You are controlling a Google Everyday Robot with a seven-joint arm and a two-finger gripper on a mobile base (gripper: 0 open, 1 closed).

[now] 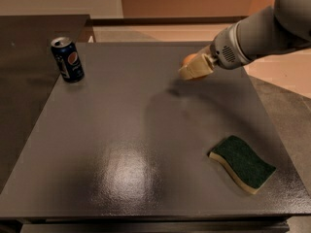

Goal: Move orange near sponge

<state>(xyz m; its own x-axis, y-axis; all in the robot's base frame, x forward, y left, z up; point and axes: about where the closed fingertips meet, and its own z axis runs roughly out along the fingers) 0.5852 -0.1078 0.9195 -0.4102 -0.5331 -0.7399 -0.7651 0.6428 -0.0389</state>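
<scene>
The orange (189, 59) shows as a small round fruit just behind the tan fingertips (195, 69) of my gripper (193, 67), which is shut on it. The gripper holds it a little above the dark grey table (121, 130), at the far right part of the top, and throws a shadow on the surface below. The sponge (242, 163), dark green on top with a pale yellow base, lies flat near the table's front right corner, well in front of the gripper and apart from it. Most of the orange is hidden by the fingers.
A blue soda can (67, 59) stands upright at the far left of the table. A darker counter (29, 47) adjoins the table on the left. My arm (262, 33) reaches in from the upper right. The table's right edge drops to the floor (286, 96).
</scene>
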